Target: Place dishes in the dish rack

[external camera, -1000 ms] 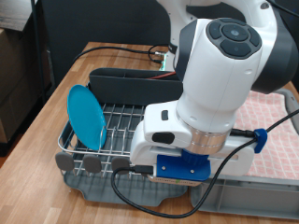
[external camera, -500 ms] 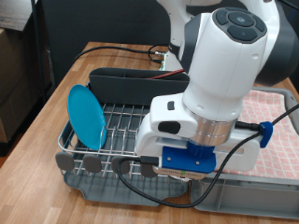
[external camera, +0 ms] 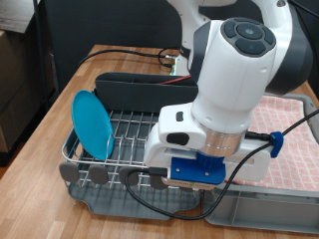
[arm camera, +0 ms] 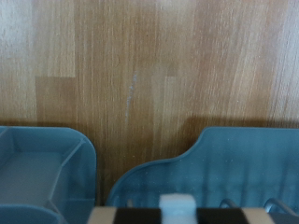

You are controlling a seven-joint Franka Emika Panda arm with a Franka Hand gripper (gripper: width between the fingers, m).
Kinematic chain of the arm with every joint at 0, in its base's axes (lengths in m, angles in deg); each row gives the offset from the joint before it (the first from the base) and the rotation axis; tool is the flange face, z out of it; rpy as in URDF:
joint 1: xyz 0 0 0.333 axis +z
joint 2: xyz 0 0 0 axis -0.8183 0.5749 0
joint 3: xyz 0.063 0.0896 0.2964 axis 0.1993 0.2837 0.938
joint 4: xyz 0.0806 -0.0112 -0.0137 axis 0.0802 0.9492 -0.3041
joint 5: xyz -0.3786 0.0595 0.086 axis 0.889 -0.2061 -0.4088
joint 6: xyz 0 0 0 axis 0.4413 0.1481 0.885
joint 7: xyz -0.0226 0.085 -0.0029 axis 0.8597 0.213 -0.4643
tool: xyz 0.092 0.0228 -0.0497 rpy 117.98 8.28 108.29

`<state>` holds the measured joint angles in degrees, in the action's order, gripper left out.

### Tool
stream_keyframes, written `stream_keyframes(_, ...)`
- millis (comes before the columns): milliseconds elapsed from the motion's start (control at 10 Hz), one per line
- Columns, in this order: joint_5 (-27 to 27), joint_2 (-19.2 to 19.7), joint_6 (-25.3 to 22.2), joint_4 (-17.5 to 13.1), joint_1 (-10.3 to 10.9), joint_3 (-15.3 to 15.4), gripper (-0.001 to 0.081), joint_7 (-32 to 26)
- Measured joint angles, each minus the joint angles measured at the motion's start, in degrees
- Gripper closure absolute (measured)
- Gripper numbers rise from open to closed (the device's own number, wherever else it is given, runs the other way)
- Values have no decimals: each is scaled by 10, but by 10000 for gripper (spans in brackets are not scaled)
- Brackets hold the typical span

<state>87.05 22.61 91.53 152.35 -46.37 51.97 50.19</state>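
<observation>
- Your claw cannot be seen in the exterior view: the big white arm [external camera: 234, 90] fills the middle of the frame and hides it, but it is nearly closed, most likely gripping something.
- Exterior view: the arm's hand, with its blue mount [external camera: 196, 169], hangs low over the exterior view's bottom right part of the dish rack [external camera: 120, 134].
- Exterior view: you can see the light-blue plate [external camera: 93, 123] standing on edge between the wires at the exterior view's left end of the rack.
- Exterior view: the dark grey caddy [external camera: 130, 90] runs along the rack's far side, towards the exterior view's top.
- Exterior view: the rack stands on the wooden bench [external camera: 45, 134], and a pink checkered cloth [external camera: 289, 129] lies at the exterior view's right.
- Wrist view: you look along the hand at wood grain [arm camera: 149, 65], with grey-blue plastic trays [arm camera: 224, 168] at one edge. The fingertips show at the bottom edge with something white between them, and neither mug nor spoon appears.
</observation>
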Motion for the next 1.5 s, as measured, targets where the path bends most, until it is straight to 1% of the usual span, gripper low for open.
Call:
stream_keyframes(200, 1, 0, 15, 6, -1, -1, 734, -8)
stream_keyframes(600, 6, 1, 34, 4, -1, -8, 734, -10)
stream_keyframes(900, 4, 2, 69, 4, -1, -10, 734, -8)
stream_keyframes(1000, 3, 3, 71, 3, -1, -10, 734, -7)
stream_keyframes(1200, 1, 8, 58, -5, -1, -9, 734, -6)
stream_keyframes(1500, -1, 11, 51, -6, -1, -7, 734, 4)
